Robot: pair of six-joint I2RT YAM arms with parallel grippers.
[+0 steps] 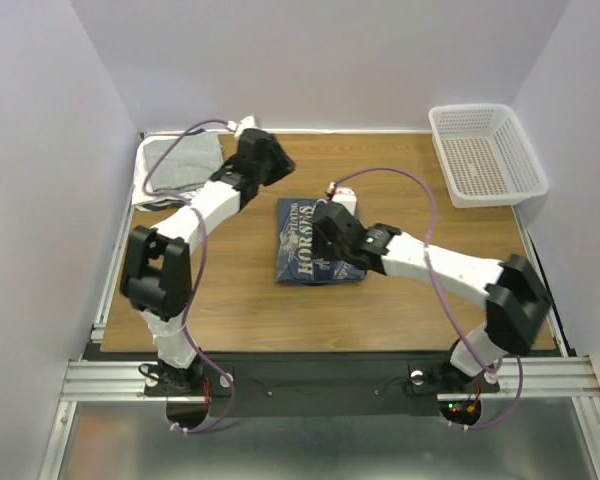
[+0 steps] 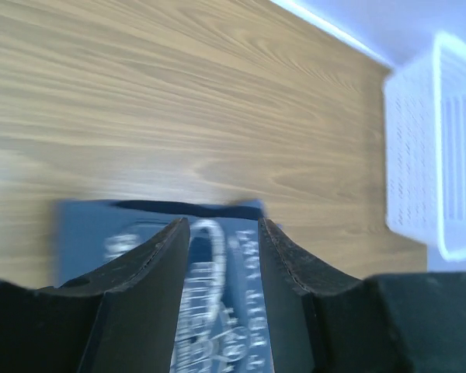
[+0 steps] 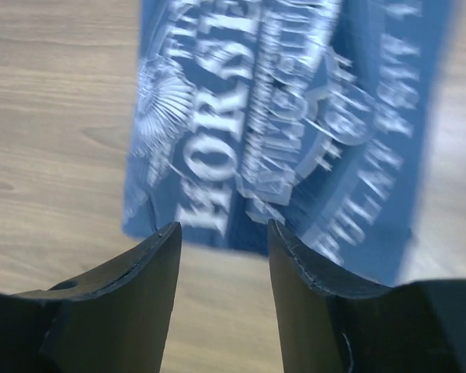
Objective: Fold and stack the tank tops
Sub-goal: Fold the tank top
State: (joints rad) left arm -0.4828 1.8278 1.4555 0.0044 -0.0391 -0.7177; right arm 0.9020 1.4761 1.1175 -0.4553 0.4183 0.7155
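Observation:
A slate-blue tank top [image 1: 302, 240] with white lettering lies folded flat at the middle of the wooden table [image 1: 240, 300]. My right gripper [image 1: 325, 240] hovers over its right part. In the right wrist view that gripper [image 3: 224, 229] is open and holds nothing, with the blue tank top [image 3: 295, 116] just beyond its tips. My left gripper [image 1: 280, 165] hangs behind and left of the shirt. In the left wrist view it [image 2: 224, 225] is open, and the blue tank top [image 2: 225, 295] shows below between the fingers [image 2: 159, 272]. Grey and white tank tops [image 1: 175, 165] lie folded in a stack at the back left corner.
A white perforated basket [image 1: 485, 150] stands at the back right corner and also shows at the right of the left wrist view as the basket [image 2: 443, 155]. White walls close in the table on three sides. Purple cables loop off both arms.

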